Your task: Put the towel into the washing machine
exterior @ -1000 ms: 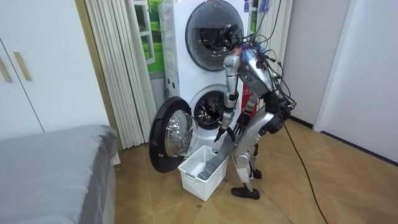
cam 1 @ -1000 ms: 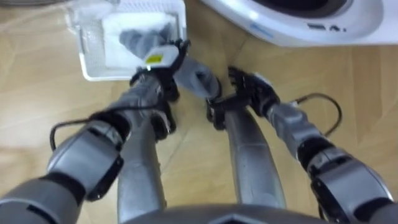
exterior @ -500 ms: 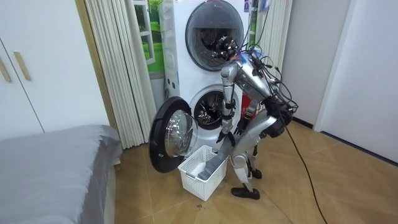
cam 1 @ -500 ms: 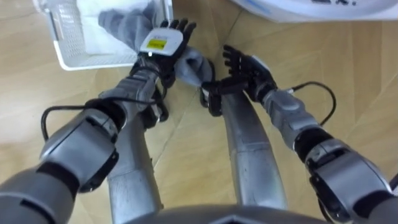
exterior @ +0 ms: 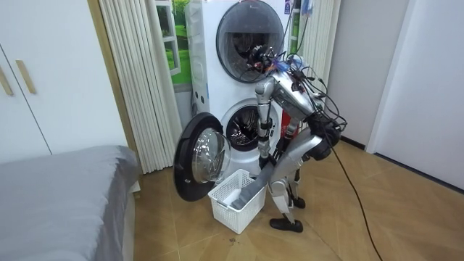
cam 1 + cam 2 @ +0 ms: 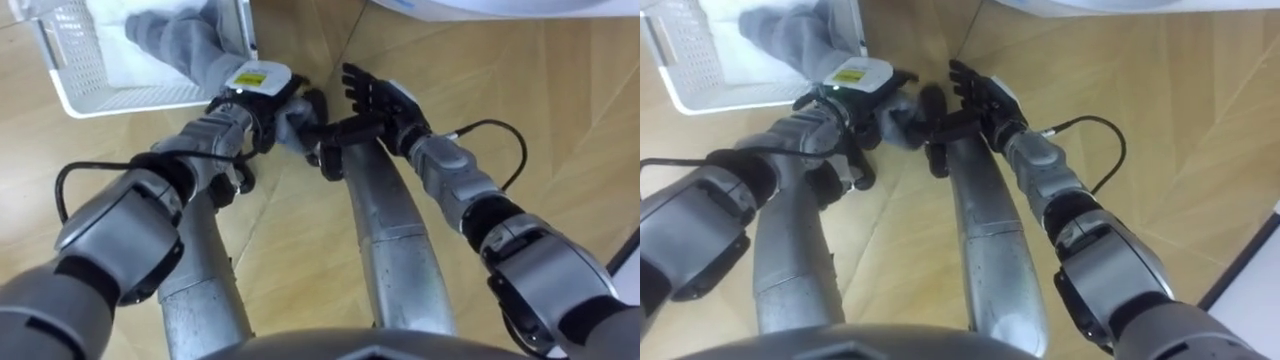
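Before the washer (image 5: 245,127) with its door (image 5: 197,158) open, the white basket (image 6: 60,62) holds a grey towel (image 6: 180,40) that trails over the rim to the left hand (image 6: 255,92), still open over its end, the right hand (image 6: 385,100) spread empty beside it.

Grey cloth towel (image 6: 175,40): one.
White perforated plastic laundry basket (image 6: 68,62): one.
White front-loading washing machines with round doors: two, counted as upper machine (image 5: 243,32) and lower machine (image 5: 239,129).
Grey-covered bed (image 5: 58,188): one.
Robot hands: two, counted as left hand (image 6: 258,92) and right hand (image 6: 380,95).
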`<state>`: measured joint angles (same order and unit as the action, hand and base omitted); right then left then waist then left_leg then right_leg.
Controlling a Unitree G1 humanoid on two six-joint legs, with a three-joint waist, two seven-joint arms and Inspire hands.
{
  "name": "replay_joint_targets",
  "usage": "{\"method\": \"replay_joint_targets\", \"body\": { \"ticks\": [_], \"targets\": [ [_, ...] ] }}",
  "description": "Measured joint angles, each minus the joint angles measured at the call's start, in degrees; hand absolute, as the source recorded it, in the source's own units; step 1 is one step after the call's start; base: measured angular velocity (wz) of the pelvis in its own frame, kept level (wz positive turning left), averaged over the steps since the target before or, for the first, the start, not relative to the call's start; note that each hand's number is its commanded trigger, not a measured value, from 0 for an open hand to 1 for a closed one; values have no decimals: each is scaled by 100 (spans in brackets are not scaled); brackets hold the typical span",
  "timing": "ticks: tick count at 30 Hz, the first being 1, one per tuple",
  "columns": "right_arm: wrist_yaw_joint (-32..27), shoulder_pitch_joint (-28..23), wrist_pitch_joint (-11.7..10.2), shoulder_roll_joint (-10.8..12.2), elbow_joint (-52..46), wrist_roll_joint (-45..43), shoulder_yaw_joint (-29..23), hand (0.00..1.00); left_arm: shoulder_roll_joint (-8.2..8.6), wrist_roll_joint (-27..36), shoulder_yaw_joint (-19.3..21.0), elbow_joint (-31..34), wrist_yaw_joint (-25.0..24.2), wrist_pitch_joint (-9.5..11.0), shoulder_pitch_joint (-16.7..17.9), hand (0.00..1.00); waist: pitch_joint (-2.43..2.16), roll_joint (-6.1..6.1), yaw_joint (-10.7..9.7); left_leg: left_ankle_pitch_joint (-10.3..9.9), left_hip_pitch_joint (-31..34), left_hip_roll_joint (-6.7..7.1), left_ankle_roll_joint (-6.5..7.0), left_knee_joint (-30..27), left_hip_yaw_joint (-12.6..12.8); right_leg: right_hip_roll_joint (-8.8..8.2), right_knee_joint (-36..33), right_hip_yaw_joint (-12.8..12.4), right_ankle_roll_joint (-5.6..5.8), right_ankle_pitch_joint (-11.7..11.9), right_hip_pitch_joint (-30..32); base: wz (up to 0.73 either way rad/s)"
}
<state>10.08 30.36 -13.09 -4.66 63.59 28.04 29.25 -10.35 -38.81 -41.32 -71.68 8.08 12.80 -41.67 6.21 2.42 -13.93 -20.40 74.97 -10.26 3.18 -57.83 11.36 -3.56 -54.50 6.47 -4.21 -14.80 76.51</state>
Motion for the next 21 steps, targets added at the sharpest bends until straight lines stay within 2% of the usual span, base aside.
{"method": "replay_joint_targets", "body": {
  "ticks": [11, 15, 18, 21],
  "targets": [
    [-3, -20, 19, 16, 87, -85, 110, 0, 12, -26, -59, -27, -223, -46, 216, 100, -23, 42, 14, -47, -194, 2, 34, -69, 28, -18, -60, -23, 36, -35, -185, 0],
    [-9, -182, 56, 28, 182, -131, 116, 0, 27, -107, -64, -22, -193, -45, 452, 100, -30, 49, 35, -41, -679, 85, 23, 94, 66, -31, 41, -58, 50, -44, -634, 1],
    [-10, -359, 55, 18, 229, -77, 83, 0, 55, -154, -59, -12, -75, -43, 650, 100, -61, 40, 86, -10, -1028, 110, 0, 281, 69, -36, 230, -31, 55, -29, -999, 0],
    [-16, -474, 55, 4, 333, -29, 43, 0, 113, -127, -53, -16, 24, 10, 848, 100, -80, 27, 271, 37, -1442, 135, -21, 538, 80, -33, 485, -22, 78, 14, -1402, 2]
  ]
}}
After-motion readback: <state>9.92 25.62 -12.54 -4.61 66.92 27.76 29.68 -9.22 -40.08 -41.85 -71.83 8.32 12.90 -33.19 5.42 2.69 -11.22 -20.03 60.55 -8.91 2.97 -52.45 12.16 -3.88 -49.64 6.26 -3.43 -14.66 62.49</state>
